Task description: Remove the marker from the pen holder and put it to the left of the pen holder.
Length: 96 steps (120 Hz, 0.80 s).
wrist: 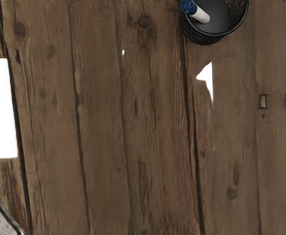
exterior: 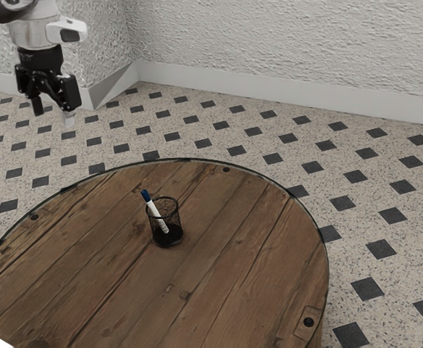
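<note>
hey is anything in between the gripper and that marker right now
Nothing visible stands between the open gripper and the marker, whose blue end pokes out; the pen holder surrounds only its lower part.

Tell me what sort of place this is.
Probably an indoor room, though its use isn't clear: rough white walls with a baseboard, a speckled floor with dark diamonds, and a round wooden table.

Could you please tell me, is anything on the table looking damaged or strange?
Yes: in the wrist view, blank white patches interrupt the wooden table, odd against its grained planks; cause unclear. The pen holder stands upright, the marker leaning inside.
</note>
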Motion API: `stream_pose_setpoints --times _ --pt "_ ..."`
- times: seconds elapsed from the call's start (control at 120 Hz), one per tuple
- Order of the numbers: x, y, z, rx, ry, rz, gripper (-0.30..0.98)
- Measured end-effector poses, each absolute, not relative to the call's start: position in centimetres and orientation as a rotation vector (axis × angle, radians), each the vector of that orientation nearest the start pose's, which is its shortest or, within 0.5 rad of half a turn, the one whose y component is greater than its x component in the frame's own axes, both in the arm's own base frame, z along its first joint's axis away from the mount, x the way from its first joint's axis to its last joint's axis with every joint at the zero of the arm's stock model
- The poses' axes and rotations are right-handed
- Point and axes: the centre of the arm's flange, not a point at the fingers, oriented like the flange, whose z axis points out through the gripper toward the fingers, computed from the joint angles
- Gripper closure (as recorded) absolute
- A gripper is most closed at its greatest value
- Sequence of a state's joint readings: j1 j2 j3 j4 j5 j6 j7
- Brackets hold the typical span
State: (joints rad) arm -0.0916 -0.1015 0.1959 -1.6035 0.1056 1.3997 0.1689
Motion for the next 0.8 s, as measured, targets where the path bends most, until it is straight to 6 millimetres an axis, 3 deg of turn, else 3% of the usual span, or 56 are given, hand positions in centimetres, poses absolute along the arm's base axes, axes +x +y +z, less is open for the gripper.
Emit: stream_pose_setpoints --times 0.117,0.167,0.2,0.275,0.342,0.483,0.633,0.8 --pt "50.0 6.8 65.0 -3.064 0.054 0.157 0.0" --pt "50.4 6.4 64.2 -3.07 0.05 0.169 0.0" --pt "50.7 5.4 62.6 -3.075 0.067 0.208 0.0" --pt "51.3 3.0 54.5 -3.079 0.119 0.341 0.0" --pt "52.3 2.0 50.2 -3.085 0.115 0.349 0.0" --pt "54.1 0.8 46.1 -3.105 0.08 0.259 0.0" --pt "54.3 -0.3 42.9 -3.143 0.027 0.189 0.0" --pt "56.2 0.0 39.5 -3.145 -0.051 0.118 0.0"
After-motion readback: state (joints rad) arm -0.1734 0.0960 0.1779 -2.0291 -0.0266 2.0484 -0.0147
